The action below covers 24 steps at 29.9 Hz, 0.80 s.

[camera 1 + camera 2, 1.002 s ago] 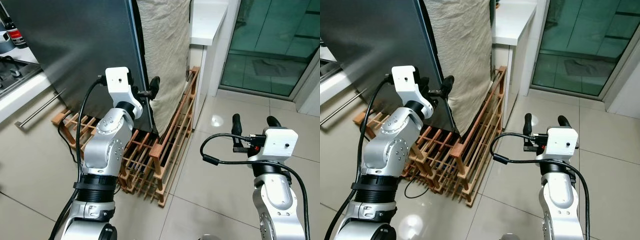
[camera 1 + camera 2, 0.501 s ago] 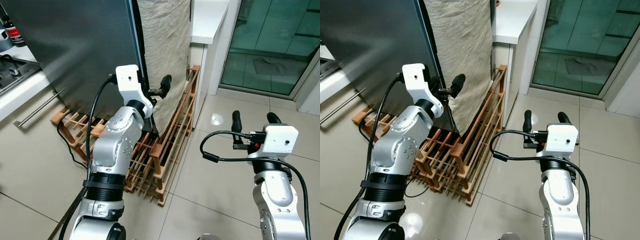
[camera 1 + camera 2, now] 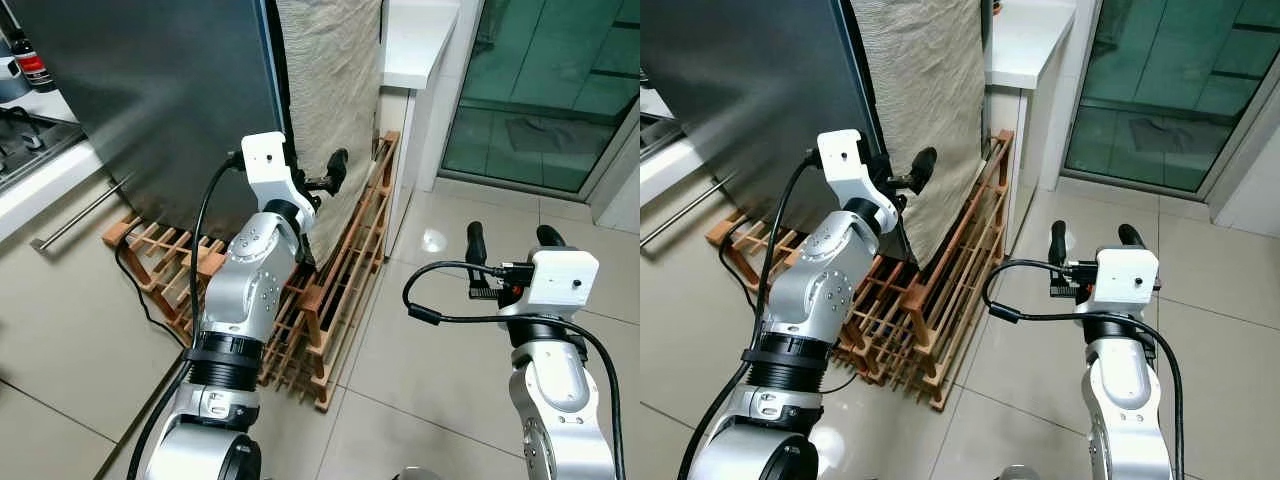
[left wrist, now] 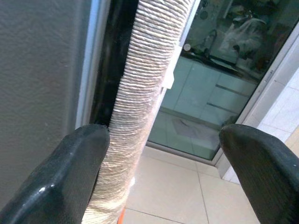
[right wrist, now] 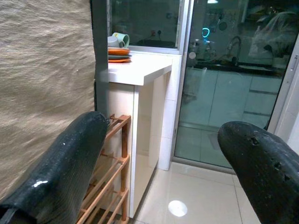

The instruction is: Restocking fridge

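1. The fridge stands dark and closed above a wooden rack.
2. The left gripper hovers at the fridge's door edge, jaws spread.
3. The right gripper hangs well right of the fridge, jaws spread, holding nothing.

Tall dark grey fridge, upright, door closed

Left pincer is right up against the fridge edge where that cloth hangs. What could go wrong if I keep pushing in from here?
1. The left pincer is open at the dark fridge door edge, beside the beige cloth. It may well catch cloth instead of door.
2. The wooden rack sits below the left arm; a pull or a step could knock it.
3. The right pincer hangs open over the floor, offering no bracing.
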{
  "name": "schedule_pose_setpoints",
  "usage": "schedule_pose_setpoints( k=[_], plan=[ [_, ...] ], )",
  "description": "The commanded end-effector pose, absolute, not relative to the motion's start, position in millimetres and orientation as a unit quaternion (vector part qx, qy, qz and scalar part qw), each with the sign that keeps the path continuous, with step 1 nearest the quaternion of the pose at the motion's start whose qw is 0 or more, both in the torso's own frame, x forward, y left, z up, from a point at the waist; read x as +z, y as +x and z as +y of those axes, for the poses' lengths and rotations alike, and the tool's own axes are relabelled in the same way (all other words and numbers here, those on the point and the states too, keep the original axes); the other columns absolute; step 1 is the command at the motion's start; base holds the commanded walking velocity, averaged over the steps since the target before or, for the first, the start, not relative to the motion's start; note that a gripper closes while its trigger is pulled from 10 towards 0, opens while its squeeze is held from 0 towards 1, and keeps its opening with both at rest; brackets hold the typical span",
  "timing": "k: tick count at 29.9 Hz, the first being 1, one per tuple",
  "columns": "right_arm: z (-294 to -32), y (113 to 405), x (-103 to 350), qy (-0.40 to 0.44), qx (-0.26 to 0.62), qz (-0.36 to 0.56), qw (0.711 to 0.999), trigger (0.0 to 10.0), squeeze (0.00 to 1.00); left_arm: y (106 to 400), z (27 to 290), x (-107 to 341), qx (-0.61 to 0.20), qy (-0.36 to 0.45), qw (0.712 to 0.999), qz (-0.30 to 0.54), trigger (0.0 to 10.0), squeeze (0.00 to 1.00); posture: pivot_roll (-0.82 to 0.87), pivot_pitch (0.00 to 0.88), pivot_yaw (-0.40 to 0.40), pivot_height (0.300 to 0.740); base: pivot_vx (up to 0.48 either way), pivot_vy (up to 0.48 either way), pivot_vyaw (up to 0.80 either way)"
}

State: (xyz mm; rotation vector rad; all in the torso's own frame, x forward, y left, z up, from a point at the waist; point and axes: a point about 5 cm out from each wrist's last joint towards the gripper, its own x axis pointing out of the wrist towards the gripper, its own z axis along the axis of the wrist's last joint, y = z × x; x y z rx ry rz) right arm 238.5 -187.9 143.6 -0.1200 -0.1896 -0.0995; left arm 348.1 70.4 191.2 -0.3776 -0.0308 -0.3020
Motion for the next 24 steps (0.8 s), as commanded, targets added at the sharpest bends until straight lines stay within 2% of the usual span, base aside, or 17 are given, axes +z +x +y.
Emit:
schedule_pose_setpoints(
  k=[1, 14, 24],
  plan=[
    [-188, 240, 146, -0.062, -0.048, -0.096, 0.992, 10.0, 0.0, 352, 70, 201, -0.144, -0.192, 0.97, -0.031, 10.0, 0.0, -0.24, 0.0, 0.085, 0.736, 0.0, 0.0, 0.0],
    [-188, 241, 147, -0.063, -0.05, -0.098, 0.992, 10.0, 0.0, 358, 68, 200, -0.132, -0.222, 0.966, -0.034, 10.0, 0.0, -0.24, 0.0, 0.084, 0.736, 0.0, 0.0, 0.0],
    [-186, 246, 148, -0.061, -0.049, -0.102, 0.992, 10.0, 0.0, 348, 22, 221, -0.286, -0.271, 0.918, -0.041, 10.0, 0.0, -0.23, 0.0, 0.087, 0.736, 0.0, 0.0, 0.0]
  ],
)
